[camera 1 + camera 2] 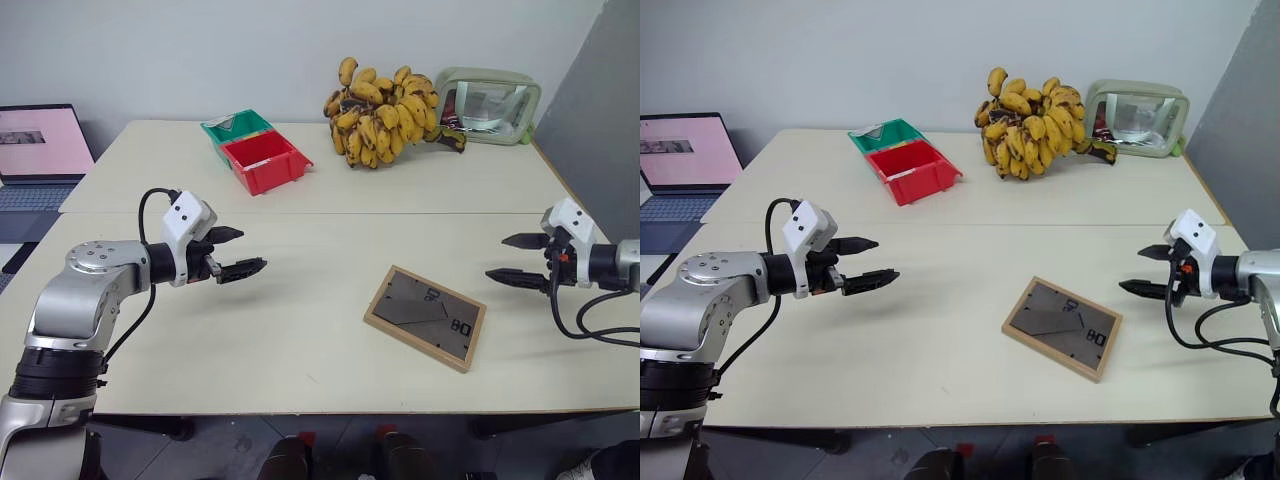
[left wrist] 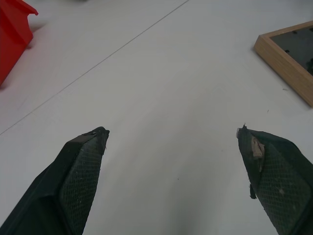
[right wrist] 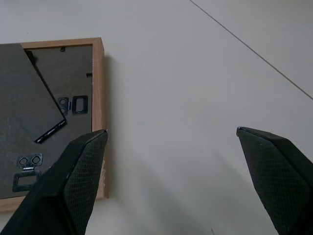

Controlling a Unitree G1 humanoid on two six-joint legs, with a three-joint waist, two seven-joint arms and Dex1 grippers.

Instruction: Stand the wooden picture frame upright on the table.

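The wooden picture frame (image 1: 425,317) lies face-down on the table (image 1: 300,330) between both jaws — nearer the right gripper (image 1: 517,260), well apart from the left gripper (image 1: 240,252) — each spread wide, empty.

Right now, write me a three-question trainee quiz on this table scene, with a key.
1. True or false: the wooden picture frame lies flat, back panel up.
2. Which gripper is nearer the frame: A left gripper, B right gripper?
3. Fill in: the red bin touches a ____ bin.

Key: 1 true; 2 B; 3 green.
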